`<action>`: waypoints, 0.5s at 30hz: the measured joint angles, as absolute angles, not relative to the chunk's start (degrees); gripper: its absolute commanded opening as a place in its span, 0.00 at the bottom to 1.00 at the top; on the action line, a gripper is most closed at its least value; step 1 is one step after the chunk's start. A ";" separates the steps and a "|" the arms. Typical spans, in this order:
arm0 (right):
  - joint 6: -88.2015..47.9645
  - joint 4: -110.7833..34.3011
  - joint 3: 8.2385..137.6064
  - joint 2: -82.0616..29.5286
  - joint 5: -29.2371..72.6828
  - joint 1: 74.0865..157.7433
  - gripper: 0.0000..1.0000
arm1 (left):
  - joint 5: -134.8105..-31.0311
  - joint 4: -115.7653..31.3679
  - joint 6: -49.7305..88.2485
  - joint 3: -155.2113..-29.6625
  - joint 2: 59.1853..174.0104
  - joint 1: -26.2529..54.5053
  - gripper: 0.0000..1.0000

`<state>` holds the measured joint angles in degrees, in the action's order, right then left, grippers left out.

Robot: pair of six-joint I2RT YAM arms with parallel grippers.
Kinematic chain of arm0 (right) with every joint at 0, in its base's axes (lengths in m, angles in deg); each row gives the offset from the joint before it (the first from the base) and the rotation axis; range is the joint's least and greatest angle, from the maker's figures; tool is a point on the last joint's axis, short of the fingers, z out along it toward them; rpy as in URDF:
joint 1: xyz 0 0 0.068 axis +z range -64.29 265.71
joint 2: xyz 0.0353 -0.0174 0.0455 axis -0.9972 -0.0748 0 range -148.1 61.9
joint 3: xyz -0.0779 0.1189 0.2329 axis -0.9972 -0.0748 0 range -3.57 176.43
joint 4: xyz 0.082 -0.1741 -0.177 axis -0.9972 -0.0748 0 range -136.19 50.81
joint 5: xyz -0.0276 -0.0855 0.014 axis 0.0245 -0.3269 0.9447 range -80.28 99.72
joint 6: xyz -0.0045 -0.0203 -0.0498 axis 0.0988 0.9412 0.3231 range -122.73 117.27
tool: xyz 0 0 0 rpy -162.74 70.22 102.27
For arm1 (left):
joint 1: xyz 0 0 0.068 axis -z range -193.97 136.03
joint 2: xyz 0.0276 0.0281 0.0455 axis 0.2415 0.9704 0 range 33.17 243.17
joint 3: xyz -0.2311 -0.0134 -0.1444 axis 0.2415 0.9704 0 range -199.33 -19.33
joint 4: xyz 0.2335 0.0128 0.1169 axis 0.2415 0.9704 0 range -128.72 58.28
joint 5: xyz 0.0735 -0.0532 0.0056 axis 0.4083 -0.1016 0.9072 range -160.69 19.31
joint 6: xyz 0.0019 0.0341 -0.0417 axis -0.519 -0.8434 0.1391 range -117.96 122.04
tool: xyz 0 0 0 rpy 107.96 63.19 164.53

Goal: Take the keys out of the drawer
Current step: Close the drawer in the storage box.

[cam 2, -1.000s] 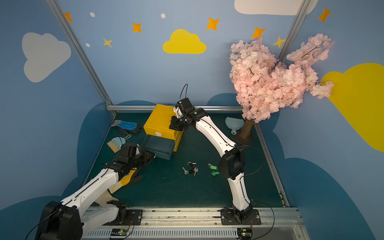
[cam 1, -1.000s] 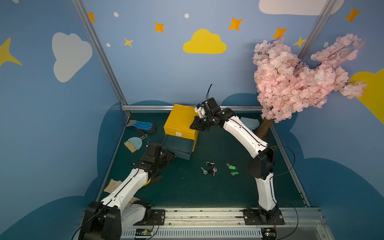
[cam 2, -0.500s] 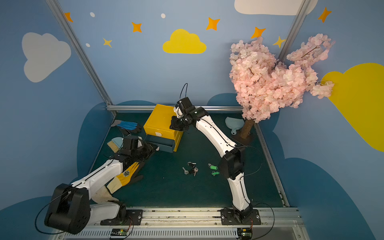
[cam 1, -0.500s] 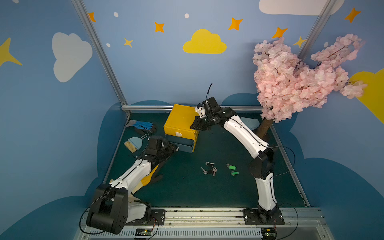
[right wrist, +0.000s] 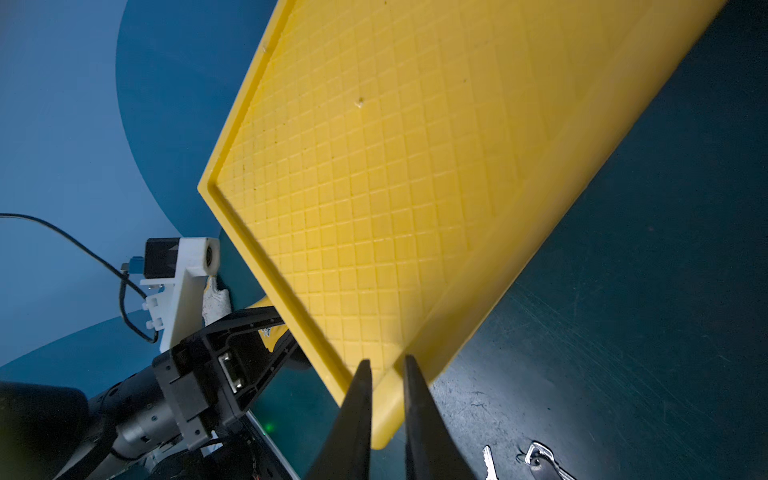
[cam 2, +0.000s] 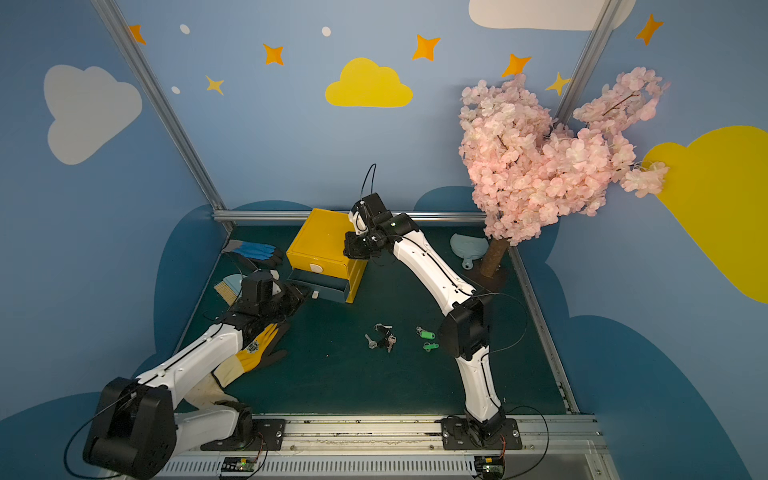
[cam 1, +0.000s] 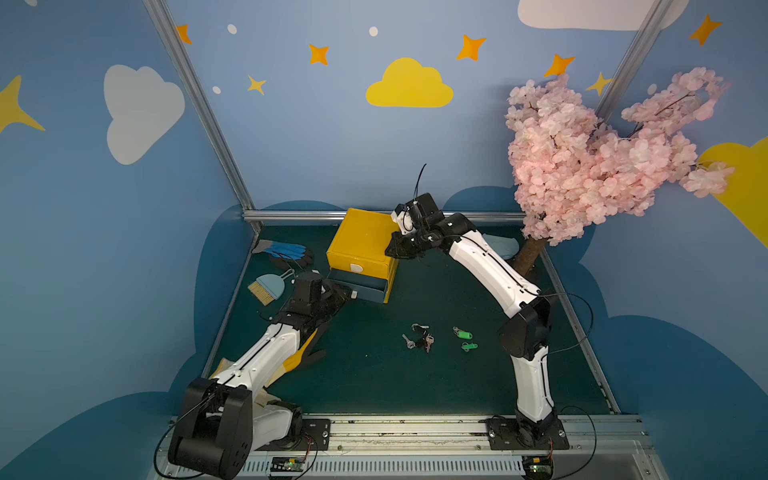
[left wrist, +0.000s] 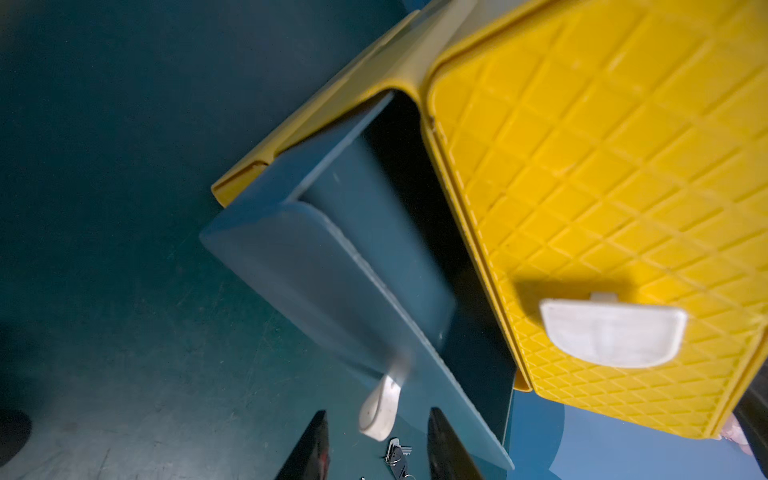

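Right gripper (right wrist: 386, 360) clamps a top corner of the yellow cabinet (cam 1: 359, 237) while left gripper (left wrist: 376, 411), jaws parted, straddles the white handle (left wrist: 382, 401) of its drawer (left wrist: 332, 291); keys (cam 1: 419, 337) lie before it.

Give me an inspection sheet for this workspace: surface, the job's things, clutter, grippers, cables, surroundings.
Surface: dark green mat, scuffed.
Job's things: keys lie on the mat, two with green tags; blue drawer partly open, no keys in its visible part.
Clutter: blue glove, hand brush, yellow glove, dustpan.
Grippers: left gripper open, fingers either side of the drawer's white handle; right gripper closed on the top corner of the yellow cabinet.
Cables: black loop hangs off the right arm.
Surroundings: blue walls with clouds and stars; pink blossom tree.
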<state>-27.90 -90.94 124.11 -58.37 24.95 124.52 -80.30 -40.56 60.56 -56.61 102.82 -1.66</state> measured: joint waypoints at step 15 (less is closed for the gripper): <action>-24.51 -95.59 124.15 -58.63 22.76 124.48 0.22 | -81.72 -41.00 62.44 -56.28 102.71 -1.66 0.35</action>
